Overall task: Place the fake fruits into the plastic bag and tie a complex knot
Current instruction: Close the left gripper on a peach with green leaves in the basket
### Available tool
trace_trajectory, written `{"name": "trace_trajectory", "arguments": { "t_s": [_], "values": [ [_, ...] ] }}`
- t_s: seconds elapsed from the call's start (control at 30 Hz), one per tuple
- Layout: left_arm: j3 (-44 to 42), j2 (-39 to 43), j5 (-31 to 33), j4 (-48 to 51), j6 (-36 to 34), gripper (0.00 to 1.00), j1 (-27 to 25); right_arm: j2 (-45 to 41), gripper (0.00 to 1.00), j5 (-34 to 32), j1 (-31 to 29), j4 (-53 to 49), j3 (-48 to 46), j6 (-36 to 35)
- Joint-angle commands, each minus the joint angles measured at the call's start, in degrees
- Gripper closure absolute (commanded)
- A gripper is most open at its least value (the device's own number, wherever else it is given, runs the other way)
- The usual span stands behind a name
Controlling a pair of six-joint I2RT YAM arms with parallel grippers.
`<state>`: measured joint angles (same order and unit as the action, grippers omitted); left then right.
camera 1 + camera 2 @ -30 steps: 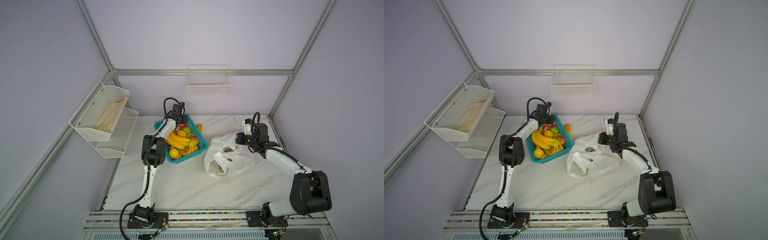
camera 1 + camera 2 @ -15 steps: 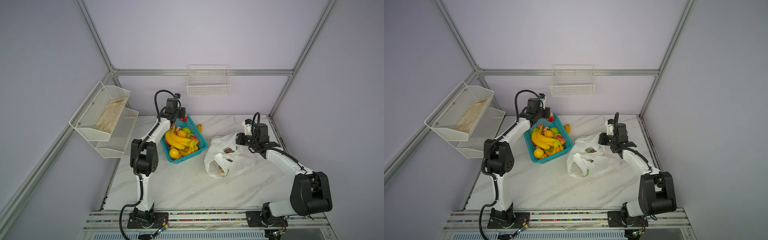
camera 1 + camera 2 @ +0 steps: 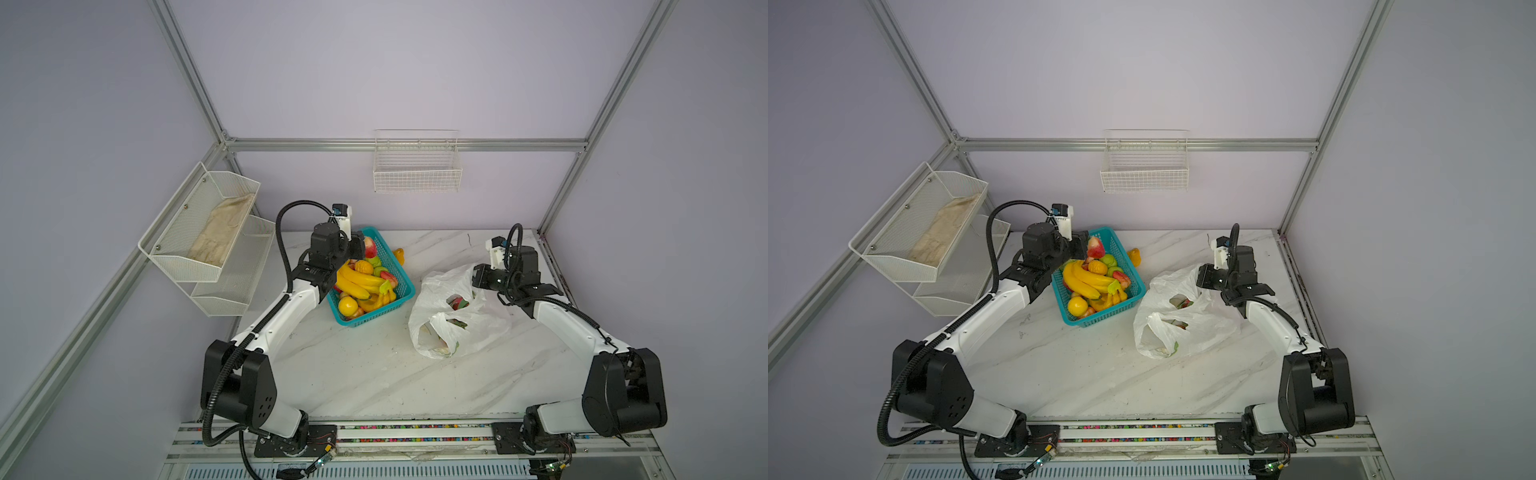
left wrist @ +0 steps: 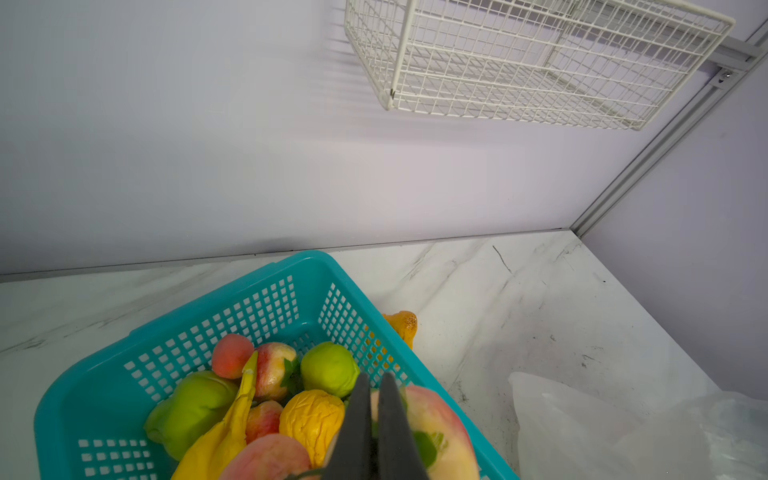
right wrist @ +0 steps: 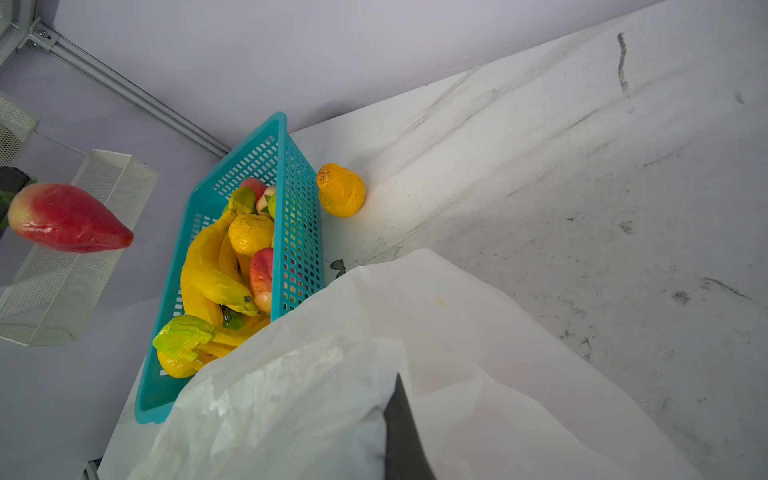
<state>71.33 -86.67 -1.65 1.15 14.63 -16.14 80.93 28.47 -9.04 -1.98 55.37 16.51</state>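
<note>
Over the teal basket (image 3: 405,286) my left gripper (image 3: 360,249) hangs shut on the green stem of a red-pink fruit (image 3: 370,248), which also shows in the left wrist view (image 4: 440,419) and the right wrist view (image 5: 66,224). Bananas (image 3: 357,282) and several other fake fruits fill the basket. The white plastic bag (image 3: 457,328) lies right of it, mouth open, with fruit (image 3: 457,302) inside. My right gripper (image 3: 478,278) is shut on the bag's far rim; one finger (image 5: 401,428) shows against the film. No knot is in view.
An orange-yellow fruit (image 3: 398,254) lies on the marble table just right of the basket. White mesh shelves on the left wall hold a beige cloth (image 3: 220,232). A wire basket (image 3: 417,174) hangs on the back wall.
My left arm has drawn back and up out of the basket, lifting the red-pink fruit with it. The right arm and the bag have not moved.
</note>
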Motion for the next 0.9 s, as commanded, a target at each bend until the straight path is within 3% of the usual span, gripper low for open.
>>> {"name": "trace_trajectory", "arguments": {
  "t_s": [0.0, 0.47, 0.87],
  "values": [
    [-1.09, -2.61, 2.3, -3.96, 1.01, 1.0, 1.06, -1.29, 1.0, 1.08, 0.15, 1.73, -0.32, 0.63],
    [15.59, -22.11, -0.76, -1.85, 7.24, 1.0, 8.24, -0.2, 1.0, 1.75, 0.08, 2.06, -1.18, -0.44],
    [17.82, -26.32, -3.97, -0.52, 8.75, 0.88, 10.51, 1.08, 1.0, 0.66, 0.07, 2.05, -1.58, -1.08]
  ]
}}
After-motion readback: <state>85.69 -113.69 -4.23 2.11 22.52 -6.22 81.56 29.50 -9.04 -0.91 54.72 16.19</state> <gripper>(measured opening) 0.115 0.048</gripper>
